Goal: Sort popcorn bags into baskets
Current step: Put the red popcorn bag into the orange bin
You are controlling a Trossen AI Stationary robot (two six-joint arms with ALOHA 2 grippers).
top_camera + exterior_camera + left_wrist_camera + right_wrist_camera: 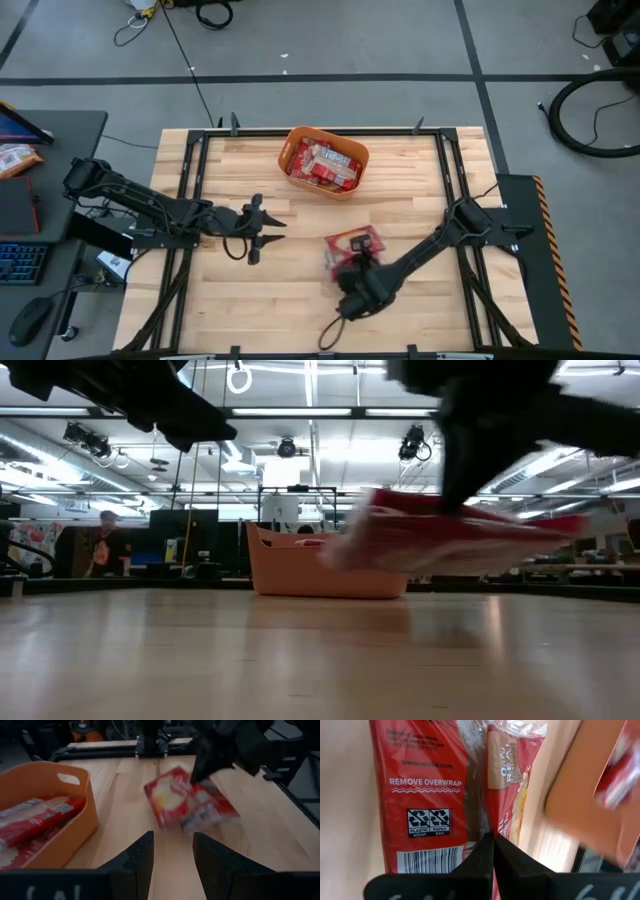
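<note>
R gripper (357, 262) sits mid-table, near side, fingers pinched tight on a red popcorn bag (352, 247), which looks lifted off the wood in the low view. The orange basket (291, 150) lies toward the far edge and slightly left of it, w/ several bags already inside. Bag's long axis runs roughly near-far. L gripper (268, 229) waits left of center, fingers parted, holding nothing; R arm is clearly the nearer one.

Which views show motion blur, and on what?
Low view: the red plastic popcorn packet held off the table smears sideways. Left wrist view: the same packet looks soft. Right wrist view: the packet's print is sharp, but the orange plastic tub blurs. High view: the right gripper and the packet it holds blur.
</note>
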